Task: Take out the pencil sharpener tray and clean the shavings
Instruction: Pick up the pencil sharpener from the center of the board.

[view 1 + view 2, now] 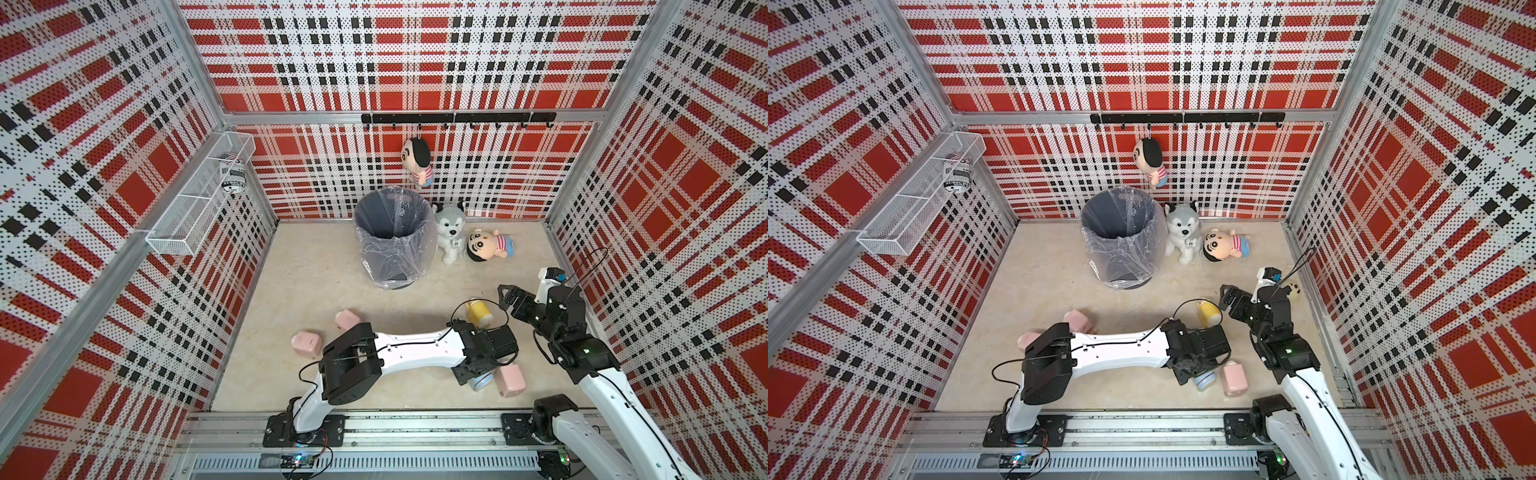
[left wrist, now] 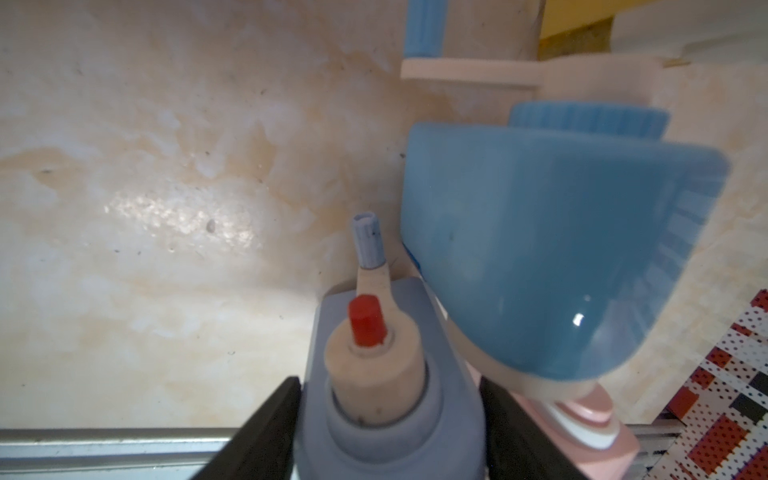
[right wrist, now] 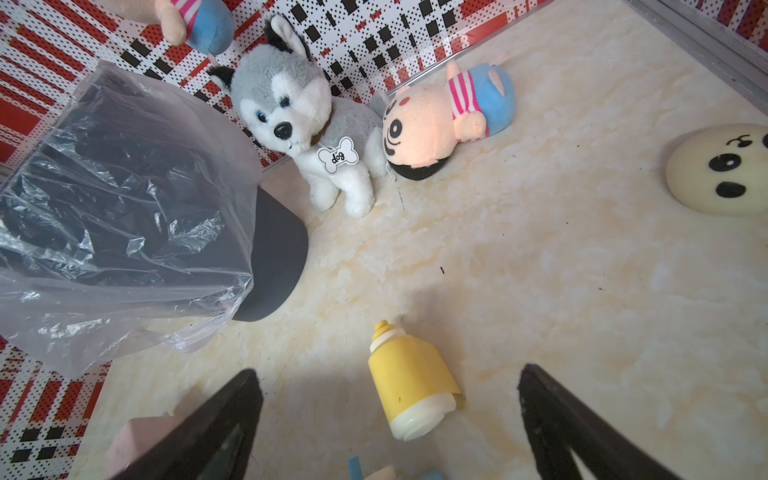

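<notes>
The left hand (image 2: 388, 415) is closing on the grey-blue pencil sharpener (image 2: 440, 353), with its black fingers (image 2: 266, 428) at both sides. The sharpener is found near the front edge of the bench (image 1: 316, 291), just beside a pink block (image 1: 511, 380). The right hand (image 3: 388, 372) is held wide open near a yellow bottle-shaped item (image 3: 409, 386). A lined bin (image 1: 392, 237) is placed at the back of the bench.

I work in a lab test booth: plaid pegboard walls (image 1: 374, 62) on aluminium framing (image 1: 291, 118), my arms (image 1: 415, 349) bolted to a rail (image 1: 415, 428) (plush toys (image 1: 449, 232) on the counter (image 1: 311, 291)).
</notes>
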